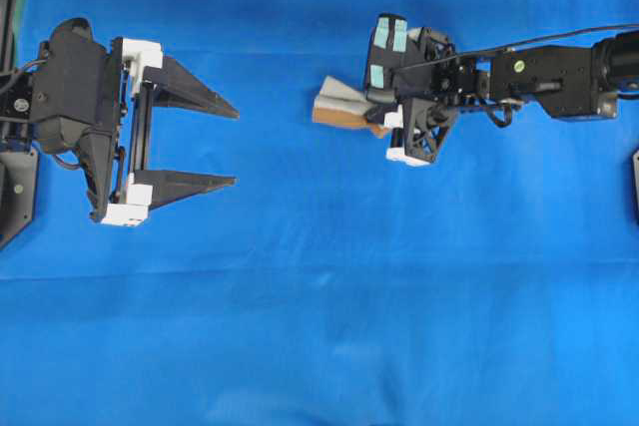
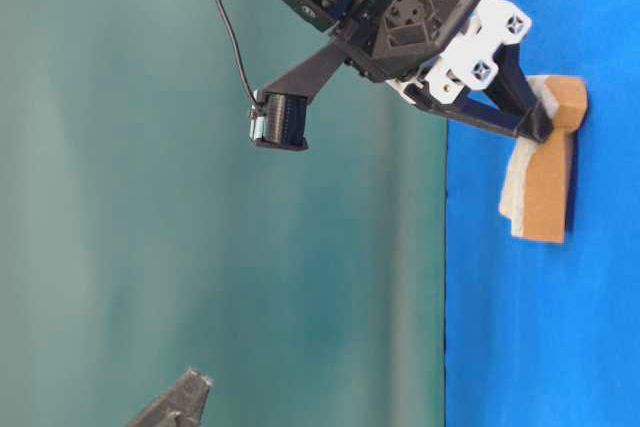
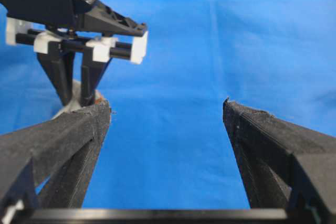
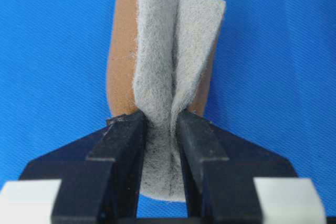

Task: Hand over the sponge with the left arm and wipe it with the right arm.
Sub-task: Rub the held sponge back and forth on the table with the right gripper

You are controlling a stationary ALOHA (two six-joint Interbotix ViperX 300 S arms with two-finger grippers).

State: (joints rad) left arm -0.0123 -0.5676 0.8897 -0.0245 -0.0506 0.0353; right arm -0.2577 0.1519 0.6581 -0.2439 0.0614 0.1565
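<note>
The sponge is pinched between the fingers of my right gripper, which has the teal patches and is shut on it. In the right wrist view the grey top face of the sponge is creased into a fold between the fingers of the right gripper, with orange-brown showing on both sides. At table level the sponge hangs from the right gripper, its orange side close against the blue cloth. My left gripper stands wide open and empty at the left, well apart from the sponge. In its own view the left gripper has mostly bare cloth between its fingers, with the right gripper in sight at the top left.
The blue cloth covers the whole table. The right arm's black cable runs along that arm. A dark base sits at the left edge. A teal wall stands behind the table.
</note>
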